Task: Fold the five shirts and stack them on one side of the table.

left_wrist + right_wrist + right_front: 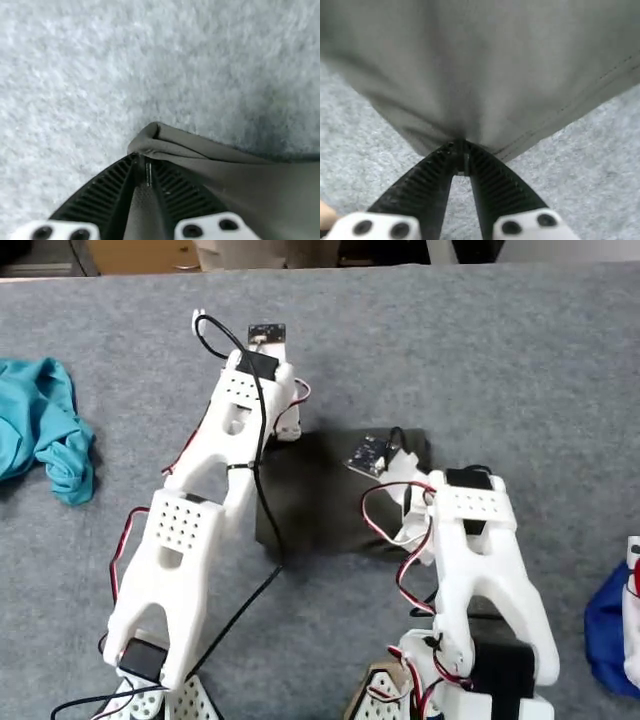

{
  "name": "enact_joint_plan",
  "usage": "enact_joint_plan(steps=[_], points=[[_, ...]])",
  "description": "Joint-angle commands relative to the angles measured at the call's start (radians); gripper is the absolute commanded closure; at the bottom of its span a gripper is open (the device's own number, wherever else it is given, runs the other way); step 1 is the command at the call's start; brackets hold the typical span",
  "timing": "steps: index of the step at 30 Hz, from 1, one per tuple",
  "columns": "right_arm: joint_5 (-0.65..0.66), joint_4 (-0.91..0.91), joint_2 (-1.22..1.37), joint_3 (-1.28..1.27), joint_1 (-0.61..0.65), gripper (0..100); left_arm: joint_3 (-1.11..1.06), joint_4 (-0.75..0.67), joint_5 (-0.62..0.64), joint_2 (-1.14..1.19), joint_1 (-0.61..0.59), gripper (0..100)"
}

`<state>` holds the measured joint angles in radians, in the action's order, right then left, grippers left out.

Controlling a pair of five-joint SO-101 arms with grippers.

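At counter [520,350] centre: one dark shirt [325,505], lying flat and partly covered by the two arms. Left pincer [145,165] is clenched on a folded corner of it; right pincer [462,155] is clenched on its stitched edge. Shirts counted: three. Teal shirt [45,430] is crumpled at the high view's left edge, slightly cropped; blue shirt [608,630] at its right edge is mostly cut off.
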<state>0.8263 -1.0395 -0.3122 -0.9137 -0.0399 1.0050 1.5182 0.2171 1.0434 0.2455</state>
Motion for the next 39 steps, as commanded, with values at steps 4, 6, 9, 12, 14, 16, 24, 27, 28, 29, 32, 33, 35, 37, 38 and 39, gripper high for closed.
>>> enact_joint_plan(steps=[4,6,9,12,14,16,24,27,28,29,32,33,35,37,38,39], points=[[0.002,-0.043,0.005,0.093,-0.019,99.1,0.153,0.051,-0.011,0.025,-0.068,98],[0.0,-0.087,0.005,0.136,-0.018,99.0,0.215,0.103,-0.012,0.027,-0.063,98],[-0.04,-0.157,0.005,0.209,-0.018,99.0,0.293,0.172,-0.026,0.031,-0.049,98],[-0.089,-0.233,-0.012,0.286,-0.016,99.0,0.334,0.224,-0.083,0.03,-0.023,96],[-0.143,-0.287,-0.048,0.329,-0.016,99.0,0.336,0.241,-0.098,0.027,-0.012,88],[-0.224,-0.338,-0.104,0.367,-0.016,99.0,0.336,0.241,-0.095,0.021,-0.015,80],[-0.778,-0.413,-0.349,0.397,-0.018,99.1,0.244,0.242,-0.167,-0.189,-0.051,83],[-0.904,-0.399,-0.403,0.332,0.007,99.1,0.101,0.242,-0.244,-0.309,-0.06,86],[-0.924,-0.399,-0.418,0.3,0.033,99.1,0.048,0.242,-0.261,-0.354,-0.063,86],[-0.942,-0.394,-0.432,0.26,0.058,99.1,-0.009,0.242,-0.276,-0.401,-0.069,86],[-1.037,-0.356,-0.478,0.128,0.14,99.2,-0.147,0.242,-0.33,-0.535,-0.083,86],[-1.076,-0.336,-0.495,0.087,0.162,99.2,-0.187,0.242,-0.351,-0.576,-0.094,86],[-1.142,-0.275,-0.532,0.025,0.179,99.0,-0.255,0.242,-0.385,-0.653,-0.114,86],[-1.198,-0.206,-0.564,-0.019,0.185,99.0,-0.316,0.242,-0.408,-0.714,-0.147,86],[-1.231,-0.17,-0.579,-0.045,0.185,98.9,-0.344,0.242,-0.416,-0.739,-0.164,86],[-1.269,-0.132,-0.588,-0.074,0.191,98.0,-0.37,0.242,-0.419,-0.762,-0.186,86]])
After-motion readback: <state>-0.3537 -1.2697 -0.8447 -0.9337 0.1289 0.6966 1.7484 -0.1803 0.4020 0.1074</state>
